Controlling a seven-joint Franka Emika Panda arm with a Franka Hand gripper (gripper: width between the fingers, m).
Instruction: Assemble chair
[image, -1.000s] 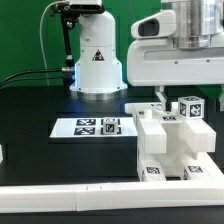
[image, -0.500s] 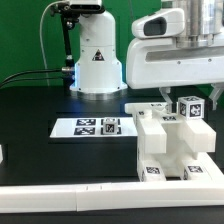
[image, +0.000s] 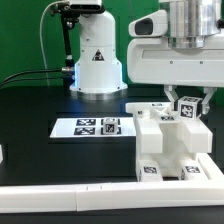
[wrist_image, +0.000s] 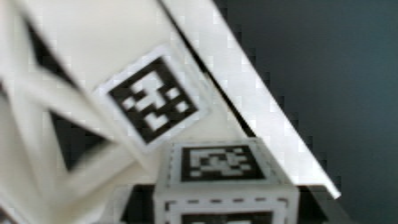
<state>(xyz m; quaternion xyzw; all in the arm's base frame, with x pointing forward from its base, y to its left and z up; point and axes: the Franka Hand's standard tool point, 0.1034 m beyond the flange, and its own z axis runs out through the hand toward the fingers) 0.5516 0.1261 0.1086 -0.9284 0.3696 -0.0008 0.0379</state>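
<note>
The partly built white chair (image: 170, 145) stands at the exterior view's right, with tags on its faces. A small white tagged cube sits at its back right. My gripper (image: 189, 100) hangs straight above it, its dark fingers (image: 172, 97) on either side of the cube. In the wrist view the tagged cube (wrist_image: 222, 165) fills the space between the jaws, and the dark fingers (wrist_image: 148, 203) press against both its sides. White chair panels (wrist_image: 151, 95) with a large tag run behind it.
The marker board (image: 95, 127) lies flat left of the chair. The robot's white base (image: 97, 55) stands at the back with a green cable. A long white rail (image: 70, 198) runs along the front edge. A small white piece (image: 2, 155) sits at the far left.
The gripper has shifted slightly to the exterior view's left, and its fingers have closed in on the cube. The cube has turned slightly.
</note>
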